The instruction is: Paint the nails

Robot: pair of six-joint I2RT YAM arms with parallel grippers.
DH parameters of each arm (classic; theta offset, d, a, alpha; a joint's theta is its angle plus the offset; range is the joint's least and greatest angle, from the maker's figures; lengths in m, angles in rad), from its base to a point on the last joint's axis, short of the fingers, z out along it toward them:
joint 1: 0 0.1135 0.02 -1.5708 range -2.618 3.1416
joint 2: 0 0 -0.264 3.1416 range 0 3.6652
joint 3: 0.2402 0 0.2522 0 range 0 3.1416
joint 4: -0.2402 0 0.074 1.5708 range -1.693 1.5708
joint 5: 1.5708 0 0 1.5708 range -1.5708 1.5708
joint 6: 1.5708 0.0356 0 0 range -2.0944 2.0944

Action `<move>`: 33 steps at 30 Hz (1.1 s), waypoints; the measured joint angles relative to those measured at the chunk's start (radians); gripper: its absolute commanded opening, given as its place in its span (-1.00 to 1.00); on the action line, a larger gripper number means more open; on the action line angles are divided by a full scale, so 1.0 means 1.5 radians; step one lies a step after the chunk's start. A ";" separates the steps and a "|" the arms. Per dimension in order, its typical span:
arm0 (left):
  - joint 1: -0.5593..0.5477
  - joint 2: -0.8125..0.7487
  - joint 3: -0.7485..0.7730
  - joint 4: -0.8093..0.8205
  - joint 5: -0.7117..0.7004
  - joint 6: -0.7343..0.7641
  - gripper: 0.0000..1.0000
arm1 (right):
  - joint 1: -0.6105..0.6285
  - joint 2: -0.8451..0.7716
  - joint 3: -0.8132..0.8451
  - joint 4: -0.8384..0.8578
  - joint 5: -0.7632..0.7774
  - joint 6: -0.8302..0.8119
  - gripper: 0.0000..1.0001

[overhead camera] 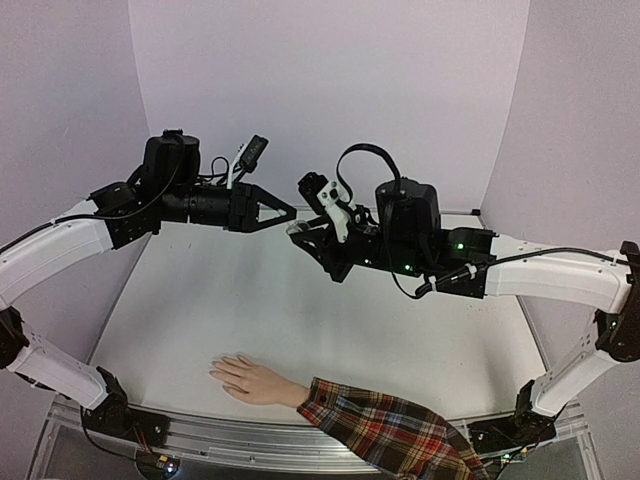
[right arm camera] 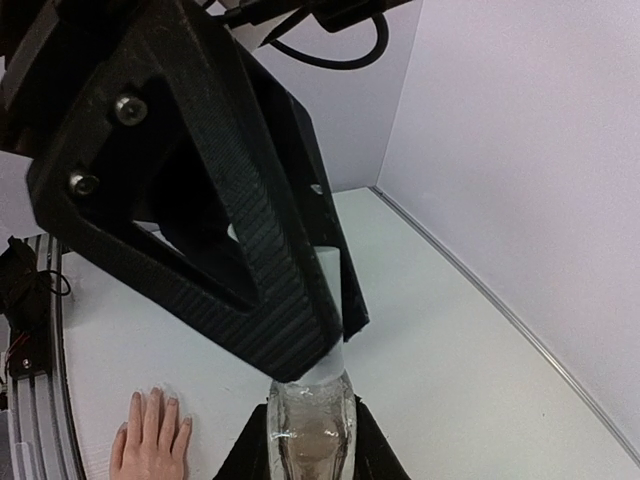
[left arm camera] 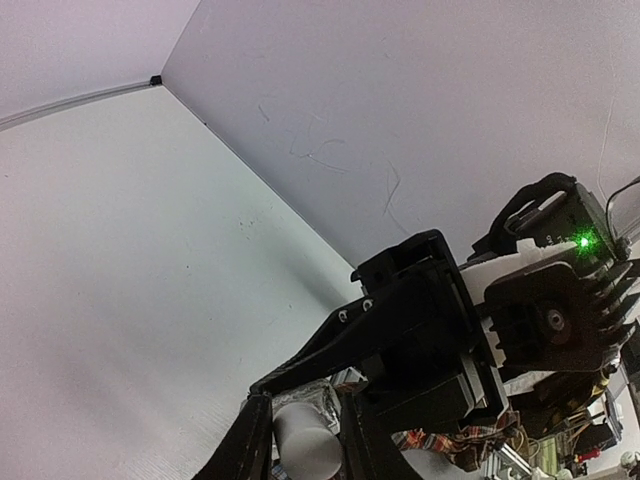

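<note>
The beige mannequin hand (overhead camera: 250, 380) with a red plaid sleeve (overhead camera: 385, 435) lies flat at the table's near edge, its pale nails (right arm camera: 170, 404) pointing left. Both grippers are raised well above the table's far middle. My right gripper (overhead camera: 308, 236) is shut on the body of a small clear bottle (right arm camera: 310, 435). My left gripper (overhead camera: 290, 213) is shut on the bottle's white cap (right arm camera: 338, 290), its fingers (right arm camera: 260, 260) on either side. In the left wrist view the cap (left arm camera: 305, 450) sits between the left fingers. No brush is visible.
The white table (overhead camera: 300, 320) is bounded by pale purple walls on the left, back and right. A metal rail (overhead camera: 200, 435) runs along the near edge. Cables loop above the right wrist (overhead camera: 360, 160).
</note>
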 measured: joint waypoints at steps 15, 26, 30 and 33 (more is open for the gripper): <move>0.002 0.000 0.004 -0.012 -0.015 0.001 -0.91 | 0.000 0.004 0.007 -0.010 -0.004 -0.008 -1.00; 0.002 0.000 0.016 -0.045 -0.068 0.001 -1.00 | -0.004 0.020 0.008 -0.010 0.001 -0.021 -1.00; 0.002 -0.001 0.016 -0.049 -0.073 0.001 -1.00 | -0.004 0.020 0.005 -0.002 0.001 -0.022 -1.00; 0.002 -0.004 0.016 -0.050 -0.079 0.001 -1.00 | -0.004 0.020 0.001 0.001 0.001 -0.022 -1.00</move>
